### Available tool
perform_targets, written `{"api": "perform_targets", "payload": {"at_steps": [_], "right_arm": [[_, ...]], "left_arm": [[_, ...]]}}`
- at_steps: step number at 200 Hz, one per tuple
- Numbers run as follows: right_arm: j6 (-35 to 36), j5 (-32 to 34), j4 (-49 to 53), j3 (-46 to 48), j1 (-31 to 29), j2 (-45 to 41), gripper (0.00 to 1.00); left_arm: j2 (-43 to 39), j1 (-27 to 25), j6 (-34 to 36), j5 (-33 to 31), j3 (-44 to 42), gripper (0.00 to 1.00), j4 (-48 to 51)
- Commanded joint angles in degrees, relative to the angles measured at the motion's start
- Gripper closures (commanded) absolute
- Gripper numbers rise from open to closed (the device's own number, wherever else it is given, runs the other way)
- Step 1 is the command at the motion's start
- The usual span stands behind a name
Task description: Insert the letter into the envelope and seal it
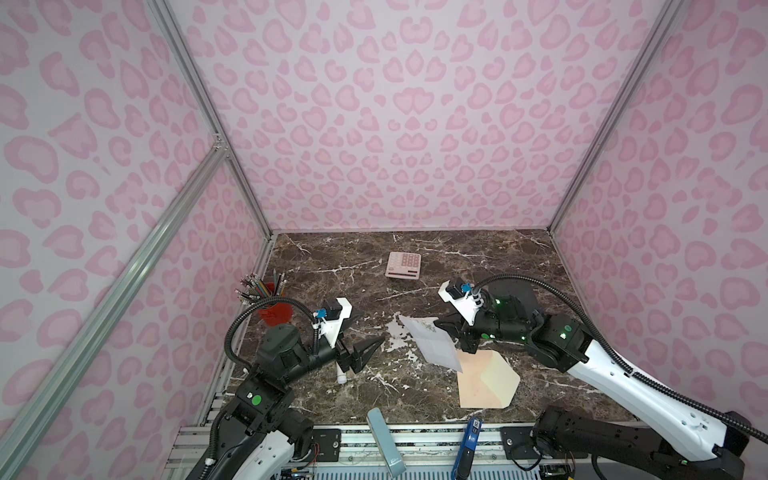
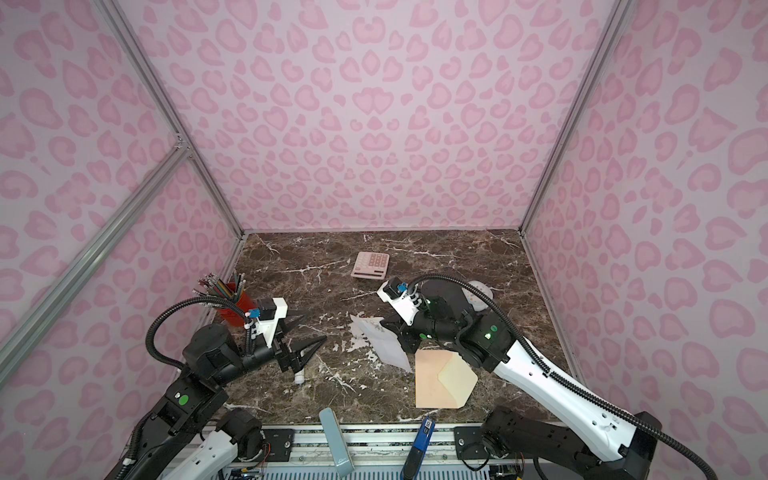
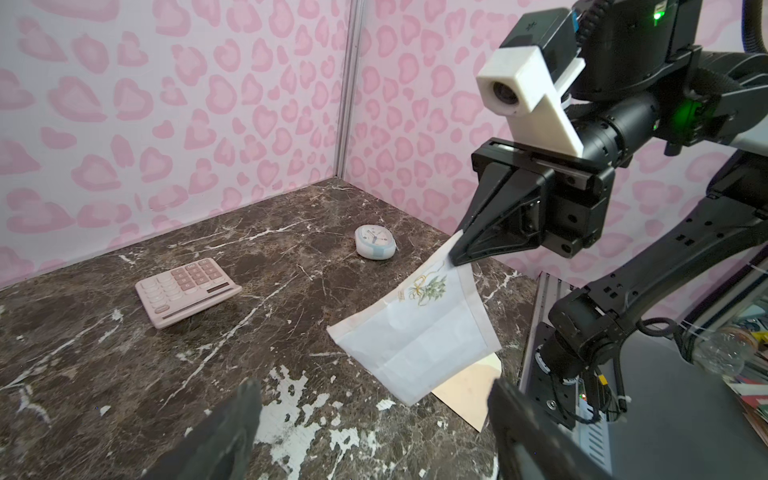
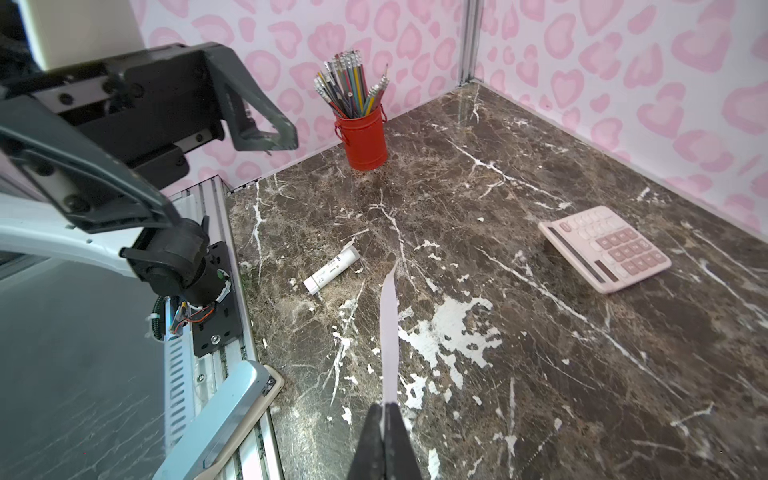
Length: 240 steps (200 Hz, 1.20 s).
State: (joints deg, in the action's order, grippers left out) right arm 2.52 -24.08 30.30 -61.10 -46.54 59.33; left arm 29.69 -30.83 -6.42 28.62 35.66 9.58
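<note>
Pinching the creased white paper letter (image 3: 419,336) is the right hand (image 3: 456,254)

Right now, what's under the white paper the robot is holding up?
The right tool pinches the letter in the air. Under it you can see the brown marble table and a bit of the peach envelope peeking out. The paper covers the envelope's far left corner.

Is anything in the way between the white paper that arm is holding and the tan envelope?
Nothing visible. The letter hangs from the shut right gripper, its lower end over a corner of the envelope, whose flap lies open. The calculator sits well aside.
</note>
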Motion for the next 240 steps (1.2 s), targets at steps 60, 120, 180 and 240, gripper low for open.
{"api": "perform_targets", "payload": {"at_steps": [60, 120, 180, 240], "right_arm": [[5.41, -2.69, 2.11, 0.46, -4.31, 0.35, 1.0], [4.98, -2.33, 2.13, 0.92, -7.19, 0.26, 1.0], [4.42, -2.0, 1.07, 1.75, -8.39, -1.27, 1.0], [5.18, -1.49, 1.77, 1.77, -8.39, -2.38, 1.0]], "left_arm": [[8.52, -10.58, 7.73, -4.87, 2.6, 0.17, -3.01], [10.61, -14.46, 7.49, -4.31, 2.41, 0.2, -3.36], [15.78, -18.06, 7.95, -3.15, 3.49, 0.33, -3.83], [18.28, -18.74, 8.86, -1.02, 4.57, 0.51, -2.5]]}}
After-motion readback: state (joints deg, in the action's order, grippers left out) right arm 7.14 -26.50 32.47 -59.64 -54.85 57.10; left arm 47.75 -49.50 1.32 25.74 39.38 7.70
